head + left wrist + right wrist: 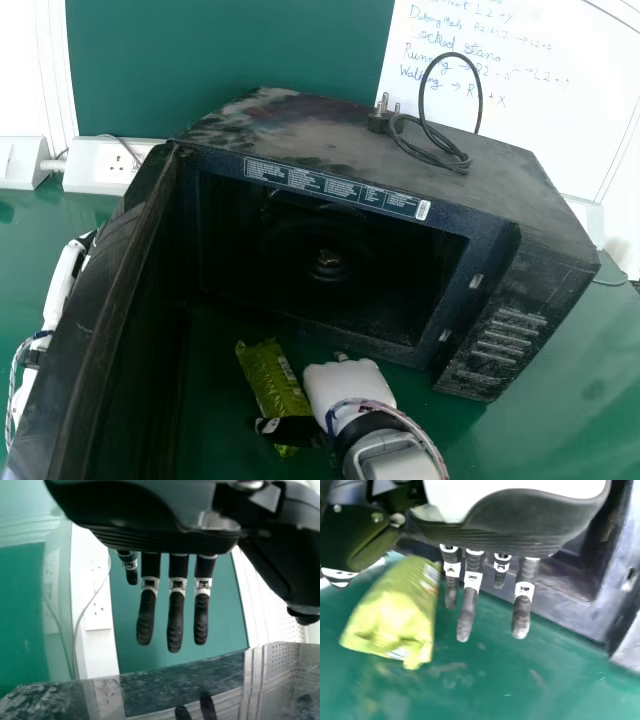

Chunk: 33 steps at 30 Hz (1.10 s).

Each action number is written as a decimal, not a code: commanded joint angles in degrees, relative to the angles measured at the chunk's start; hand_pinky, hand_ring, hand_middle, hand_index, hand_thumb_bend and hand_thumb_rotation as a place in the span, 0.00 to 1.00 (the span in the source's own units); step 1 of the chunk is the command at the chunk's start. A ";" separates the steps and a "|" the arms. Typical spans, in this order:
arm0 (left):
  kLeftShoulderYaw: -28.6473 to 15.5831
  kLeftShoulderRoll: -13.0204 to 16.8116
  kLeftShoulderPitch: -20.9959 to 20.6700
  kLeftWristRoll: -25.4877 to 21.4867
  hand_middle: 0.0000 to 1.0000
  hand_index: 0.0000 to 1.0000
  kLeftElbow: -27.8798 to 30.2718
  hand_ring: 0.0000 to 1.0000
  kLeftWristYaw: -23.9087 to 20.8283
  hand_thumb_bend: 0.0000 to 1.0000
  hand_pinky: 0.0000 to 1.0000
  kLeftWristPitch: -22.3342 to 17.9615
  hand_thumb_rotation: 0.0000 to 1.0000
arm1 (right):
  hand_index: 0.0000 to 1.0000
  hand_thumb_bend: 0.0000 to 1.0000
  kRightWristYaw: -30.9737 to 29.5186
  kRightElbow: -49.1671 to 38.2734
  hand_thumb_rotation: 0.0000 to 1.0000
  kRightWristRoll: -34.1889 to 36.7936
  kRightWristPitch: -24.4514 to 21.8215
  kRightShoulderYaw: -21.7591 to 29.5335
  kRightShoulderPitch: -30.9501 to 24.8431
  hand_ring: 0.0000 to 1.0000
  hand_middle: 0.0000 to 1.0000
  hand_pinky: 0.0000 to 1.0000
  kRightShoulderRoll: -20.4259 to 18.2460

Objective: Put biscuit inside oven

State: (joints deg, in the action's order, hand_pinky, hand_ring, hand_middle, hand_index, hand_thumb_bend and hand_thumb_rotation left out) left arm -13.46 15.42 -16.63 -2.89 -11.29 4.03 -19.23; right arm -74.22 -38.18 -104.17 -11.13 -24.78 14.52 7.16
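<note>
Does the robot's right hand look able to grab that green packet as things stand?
Probably yes: the right hand is open beside the green packet, and nothing seems to stand between them.

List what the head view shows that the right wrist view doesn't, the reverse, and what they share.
Head view: the power cord and its plug on top of the oven, the whiteboard, the wall socket and the robot's left arm.

Right wrist view: the straight fingers of the right hand along their length, with pale bands across them.

Both: the right hand, the green packet on its thumb side, part of the oven's opening, and the green table.
</note>
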 commanded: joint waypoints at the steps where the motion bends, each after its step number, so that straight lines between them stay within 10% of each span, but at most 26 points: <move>1: 0.34 -0.09 0.94 -0.09 0.39 0.48 0.97 0.31 0.10 0.52 0.25 0.40 0.07 | 0.81 1.00 1.42 0.69 0.67 -1.28 1.58 0.43 -0.83 0.49 0.59 0.31 -0.90; 8: 0.44 -0.21 1.29 0.32 0.38 0.48 1.79 0.30 -0.28 0.52 0.25 1.05 0.07 | 0.80 1.00 3.72 2.53 0.70 -4.94 5.81 -0.86 -2.07 0.74 0.81 0.55 -0.89; 33: 0.99 -0.74 1.38 0.61 0.39 0.48 2.34 0.31 -0.74 0.52 0.26 1.16 0.07 | 0.77 0.96 12.04 11.27 0.76 -8.50 7.45 -8.39 -3.67 0.68 0.79 0.55 -4.41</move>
State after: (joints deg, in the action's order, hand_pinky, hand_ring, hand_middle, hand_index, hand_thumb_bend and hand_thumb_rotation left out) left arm -12.70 15.07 -15.81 -2.40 -9.12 3.65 -17.76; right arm -61.71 -28.53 -113.23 -4.42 -31.76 12.26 3.35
